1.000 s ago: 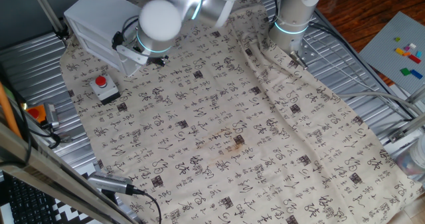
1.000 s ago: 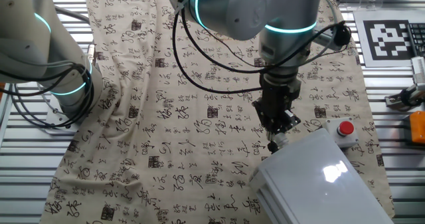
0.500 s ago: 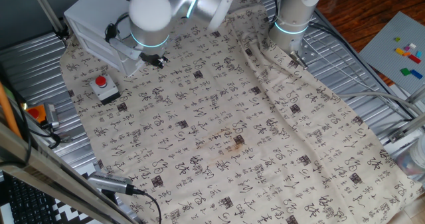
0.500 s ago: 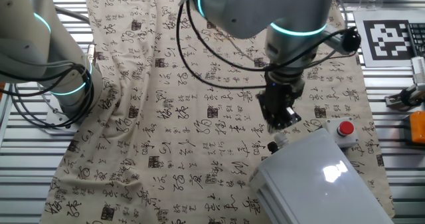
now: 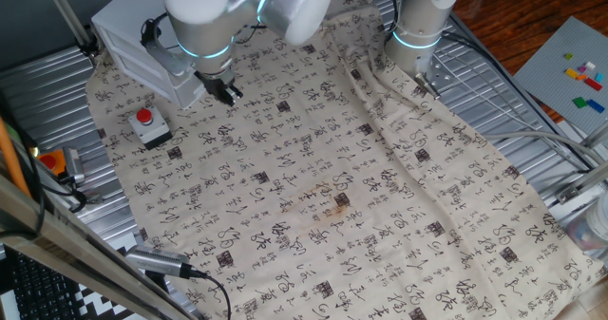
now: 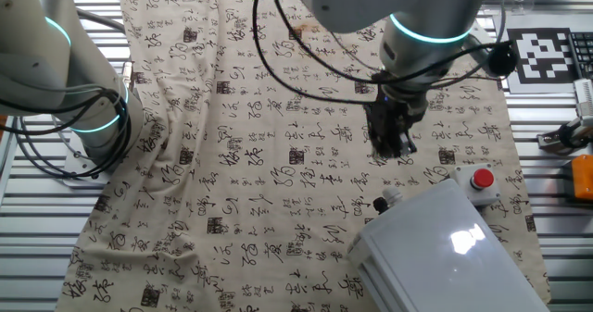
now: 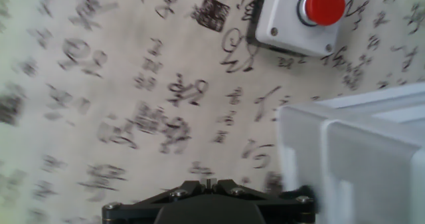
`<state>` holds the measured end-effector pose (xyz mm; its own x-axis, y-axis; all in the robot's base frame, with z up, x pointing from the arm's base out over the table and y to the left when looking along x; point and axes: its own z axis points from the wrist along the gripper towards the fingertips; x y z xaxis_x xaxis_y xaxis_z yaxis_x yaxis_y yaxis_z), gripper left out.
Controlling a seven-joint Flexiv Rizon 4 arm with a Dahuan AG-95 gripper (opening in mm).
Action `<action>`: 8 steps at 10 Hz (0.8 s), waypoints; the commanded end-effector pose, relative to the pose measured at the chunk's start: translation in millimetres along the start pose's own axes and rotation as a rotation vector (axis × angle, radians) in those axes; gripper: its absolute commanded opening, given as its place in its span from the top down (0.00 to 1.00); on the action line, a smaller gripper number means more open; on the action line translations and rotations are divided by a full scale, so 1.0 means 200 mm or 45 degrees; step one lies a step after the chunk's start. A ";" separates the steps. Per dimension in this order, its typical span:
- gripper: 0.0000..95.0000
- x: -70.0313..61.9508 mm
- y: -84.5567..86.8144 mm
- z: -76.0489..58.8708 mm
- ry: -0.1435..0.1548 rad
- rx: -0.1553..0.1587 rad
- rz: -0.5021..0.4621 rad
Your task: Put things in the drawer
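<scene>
Hand view gives you the plainest read, taken left to right: ahead of the gripper's black body (image 7: 209, 204) lies bare beige cloth printed with black characters (image 7: 133, 98), then up and to the right the small grey box with a red button (image 7: 302, 18), and close on the right the corner of the white boxy plastic cabinet (image 7: 362, 157). The fingertips stay out of shot there, but in the fixed views you can tell that the fingers stand together. It hangs above the cloth just beside the cabinet's front (image 5: 142, 68), touching nothing.

The small pale tan block shows in no view; it may be inside or hidden. The cabinet's drawer looks pushed in, though its front is mostly hidden behind the arm.

You seem to be at the drawer-handling stage. The next move likely calls for moving the fingers further away from the drawer front, over the open cloth, without clipping the button box.
</scene>
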<state>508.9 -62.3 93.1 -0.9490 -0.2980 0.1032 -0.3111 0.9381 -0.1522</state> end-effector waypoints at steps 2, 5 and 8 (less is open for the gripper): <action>1.00 -0.04 0.18 -0.02 -0.019 -0.128 0.131; 1.00 -0.04 0.20 -0.03 -0.015 -0.128 0.123; 1.00 -0.03 0.21 -0.04 -0.039 -0.181 0.181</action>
<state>504.6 -20.0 93.5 -0.9795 -0.1921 0.0609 -0.1952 0.9795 -0.0500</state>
